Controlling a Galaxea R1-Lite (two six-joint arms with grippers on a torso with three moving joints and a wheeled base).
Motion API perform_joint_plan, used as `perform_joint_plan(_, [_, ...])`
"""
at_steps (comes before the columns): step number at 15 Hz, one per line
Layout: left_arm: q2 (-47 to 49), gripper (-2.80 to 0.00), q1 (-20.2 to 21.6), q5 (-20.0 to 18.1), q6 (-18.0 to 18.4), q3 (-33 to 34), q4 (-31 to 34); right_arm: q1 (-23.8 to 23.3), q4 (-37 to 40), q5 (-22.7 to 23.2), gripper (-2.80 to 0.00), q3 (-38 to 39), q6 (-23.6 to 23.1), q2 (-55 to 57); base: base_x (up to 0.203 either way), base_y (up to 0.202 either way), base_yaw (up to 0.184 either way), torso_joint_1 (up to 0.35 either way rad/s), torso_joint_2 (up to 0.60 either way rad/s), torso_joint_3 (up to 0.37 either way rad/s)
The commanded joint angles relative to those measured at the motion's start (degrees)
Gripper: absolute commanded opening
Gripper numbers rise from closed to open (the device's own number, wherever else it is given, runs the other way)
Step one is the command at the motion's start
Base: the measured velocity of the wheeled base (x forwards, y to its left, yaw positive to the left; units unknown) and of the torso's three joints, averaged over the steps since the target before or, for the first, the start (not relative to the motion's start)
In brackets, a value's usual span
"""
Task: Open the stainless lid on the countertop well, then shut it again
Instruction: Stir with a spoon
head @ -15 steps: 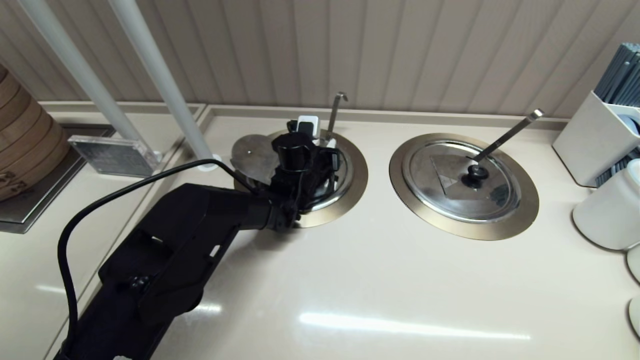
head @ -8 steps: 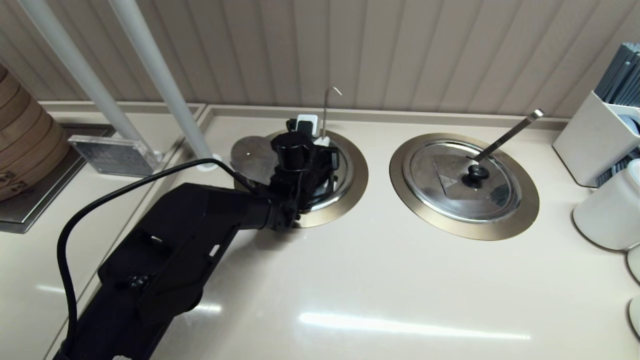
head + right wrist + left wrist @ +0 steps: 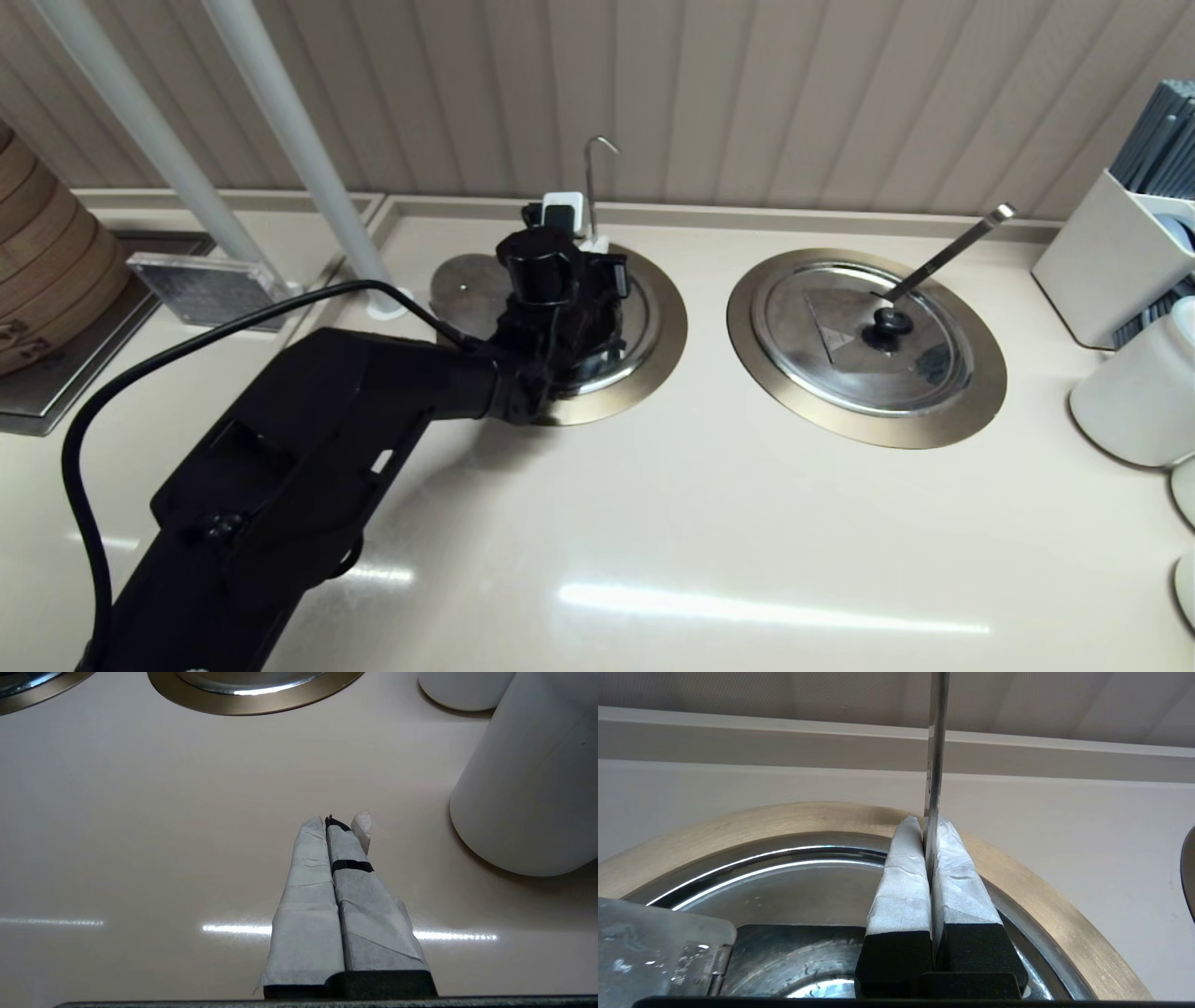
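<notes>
My left gripper [image 3: 571, 224] hangs over the back of the well [image 3: 653, 359], shut on the thin hook-tipped ladle handle [image 3: 590, 177]. In the left wrist view the taped fingers [image 3: 903, 877] clamp the steel handle [image 3: 936, 742], which stands upright above the bronze collar [image 3: 1064, 924] and the shiny basin. A round steel disc, apparently the stainless lid [image 3: 467, 285], shows left of the gripper over the collar's left side; its knob is hidden. My right gripper [image 3: 334, 821] is shut and empty, low over the bare countertop.
The twin well at the right stays covered by its lid [image 3: 840, 350], with a straight ladle handle [image 3: 948, 252]. White containers [image 3: 1134, 392] and a utensil box [image 3: 1102, 261] stand far right. Two white poles [image 3: 299, 159], a sign [image 3: 210, 289] and a bamboo steamer [image 3: 47, 271] stand left.
My left gripper has risen and drawn back slightly, lifting the ladle handle; its hooked tip now stands higher and more upright against the wall. The twin lid has not moved.
</notes>
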Motion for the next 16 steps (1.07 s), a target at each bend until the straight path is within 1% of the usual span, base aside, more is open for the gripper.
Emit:
perform_joint_plan(1, [-3.52,-2.8,0.01,0.39,-0.23,2.69,0.1,0.0,-0.02,0.05,-2.8,0.26,0.03,0.0,0.0,0.0,0.0,0.0,0.0,0.0])
perform_joint_plan(4, [-9.04,-2.8,0.1,1.85,-0.31,5.47,3.62,0.0,-0.02,0.0,-2.8,0.26,0.03,0.0,0.0,0.0,0.0,0.0,0.0,0.0])
perform_joint_plan(6, [-13.96,-2.8,0.22,2.15,-0.64,8.65,5.41,0.0,-0.02,0.0,-2.8,0.26,0.03,0.0,0.0,0.0,0.0,0.0,0.0,0.0])
perform_joint_plan(7, [-14.4,-2.8,0.19,2.22,-0.74,9.77,5.82,0.0,-0.02,0.0,-2.8,0.26,0.03,0.0,0.0,0.0,0.0,0.0,0.0,0.0])
perform_joint_plan(14, [-12.7,-2.8,0.18,1.88,0.17,9.65,6.0,0.0,-0.02,0.04,-2.8,0.26,0.03,0.0,0.0,0.0,0.0,0.0,0.0,0.0])
perform_joint_plan(16, [-11.7,-2.8,-0.03,1.7,-0.95,9.09,5.33,0.0,-0.02,0.0,-2.8,0.26,0.03,0.0,0.0,0.0,0.0,0.0,0.0,0.0])
